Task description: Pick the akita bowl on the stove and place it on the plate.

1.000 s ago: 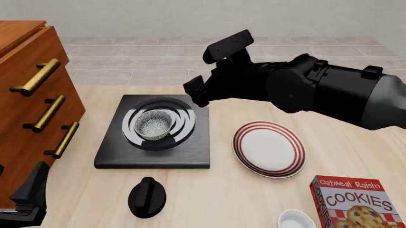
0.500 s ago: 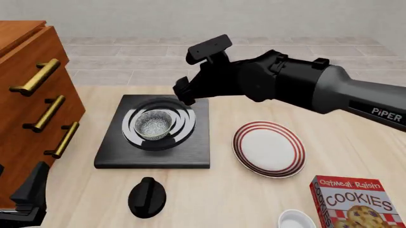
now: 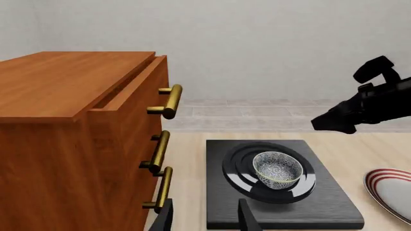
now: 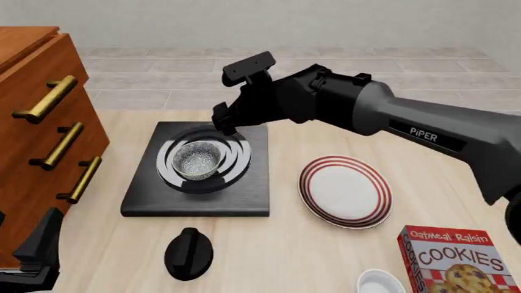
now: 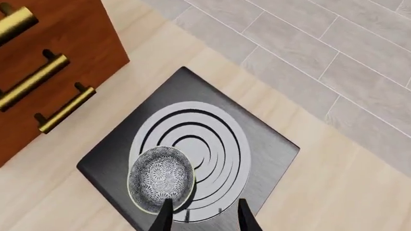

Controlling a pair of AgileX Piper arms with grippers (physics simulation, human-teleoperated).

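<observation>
While hovering above the stove point(image 4: 195, 174) left of centre, right gripper point(image 5: 200, 214) with fingers parted, holding nothing. Red-ringed plate point(image 4: 345, 190) lower right, open table between. Akita bowl point(image 4: 197, 160) on the burner rings: probably light, rigid, slick, breakable; best pinched across its rim.

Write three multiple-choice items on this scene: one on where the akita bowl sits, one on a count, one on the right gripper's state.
1. Where is the akita bowl?
A. on the plate
B. on the stove's rings
C. in a drawer

2. How many brass handles does the cabinet show in the front view?
A. one
B. five
C. three

3. What is the right gripper doing?
A. open, holding nothing
B. shut on the bowl
C. shut on the knob

Answers:
1 B: it rests on the stove, apart from the plate.
2 C: three are stacked down the front.
3 A: its fingers are spread above the stove, nothing between them.
</observation>
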